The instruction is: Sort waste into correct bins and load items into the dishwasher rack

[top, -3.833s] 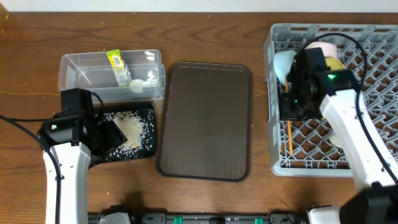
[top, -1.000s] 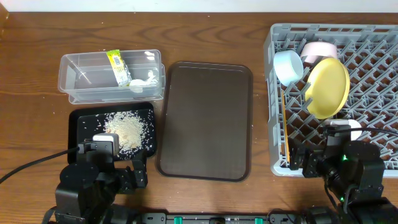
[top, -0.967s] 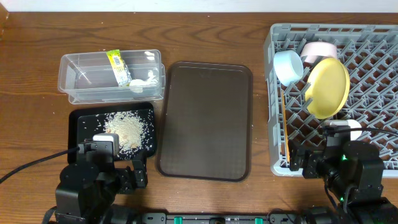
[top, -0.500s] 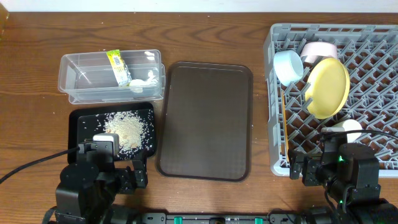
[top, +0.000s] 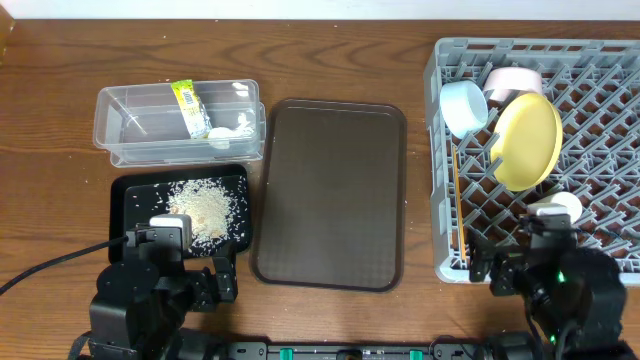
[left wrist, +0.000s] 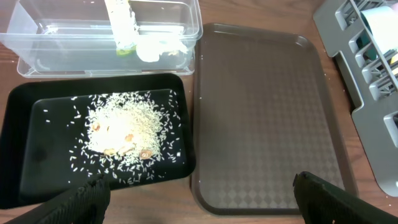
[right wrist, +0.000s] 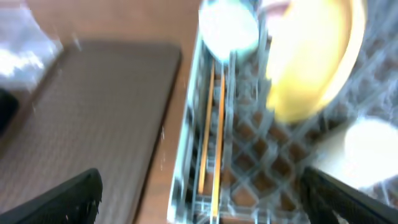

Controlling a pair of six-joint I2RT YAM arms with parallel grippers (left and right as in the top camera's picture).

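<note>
The grey dishwasher rack (top: pixel 600 130) holds the yellow plate (top: pixel 528 140), light blue bowl (top: pixel 463 107), pinkish bowl (top: pixel 512 80), pale cup (top: pixel 555 208) and the chopsticks (top: pixel 458 200) along its left side. The snack wrapper (top: pixel 188 107) and white scrap (top: pixel 225 132) lie in the clear tub (top: pixel 130 125). Rice (top: pixel 205 208) lies in the black tray (top: pixel 130 195). My left gripper (left wrist: pixel 202 199) hangs open and empty above the near edges of the two trays. My right gripper (right wrist: pixel 211 196), also open and empty, hangs above the rack's near left corner in a blurred view.
A dark brown serving tray (top: pixel 330 195) lies bare between the bins and the rack. Both arms, left (top: pixel 150 305) and right (top: pixel 560 295), sit low at the table's near edge. Bare wood surrounds the bins.
Both arms have pulled back to the near edge from over the black tray and the rack. In the last second the right arm slid a little further back; the left stayed still.
</note>
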